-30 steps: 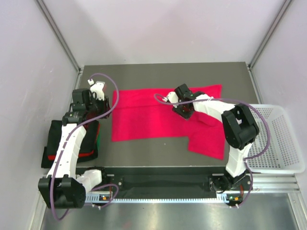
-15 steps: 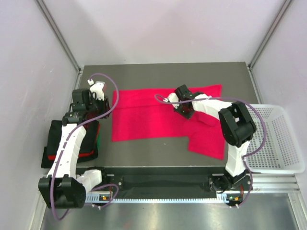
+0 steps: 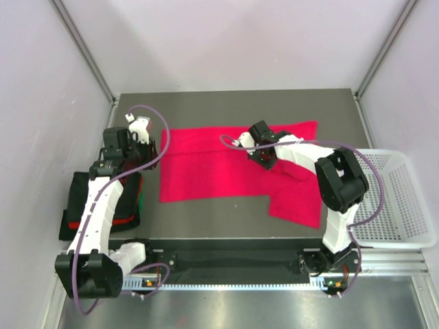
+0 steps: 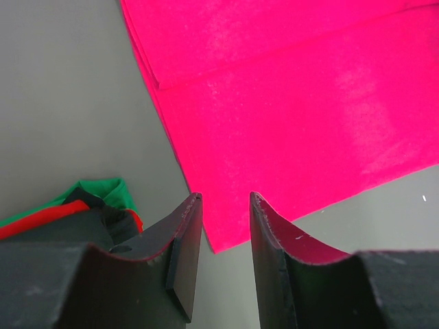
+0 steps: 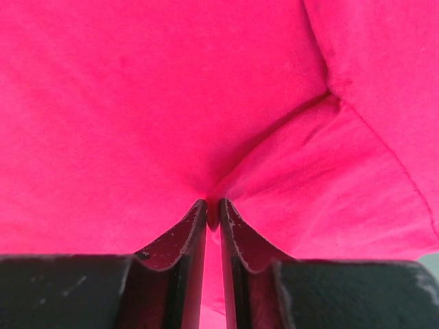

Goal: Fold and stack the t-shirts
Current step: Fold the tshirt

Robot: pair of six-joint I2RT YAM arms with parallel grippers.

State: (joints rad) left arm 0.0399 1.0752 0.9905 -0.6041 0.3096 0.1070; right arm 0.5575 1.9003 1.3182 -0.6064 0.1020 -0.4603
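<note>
A bright magenta-red t-shirt [image 3: 206, 168] lies spread flat across the middle of the table, one sleeve [image 3: 296, 202] reaching toward the front right. My right gripper [image 3: 266, 162] presses down on it near the sleeve seam, its jaws shut on a pinched fold of the magenta cloth [image 5: 213, 209]. My left gripper [image 3: 145, 145] hovers just off the shirt's left edge [image 4: 185, 157], jaws open with nothing between them. A pile of folded shirts [image 3: 75, 212], black with red and green edges [image 4: 103, 188], sits at the left under the left arm.
A white mesh basket [image 3: 405, 205] stands at the right edge of the table. Grey walls with metal posts close in the back and sides. Bare grey table [image 3: 226, 106] shows behind the shirt.
The right gripper has closed its jaws onto the magenta cloth, staying in place. The left arm has not moved.
</note>
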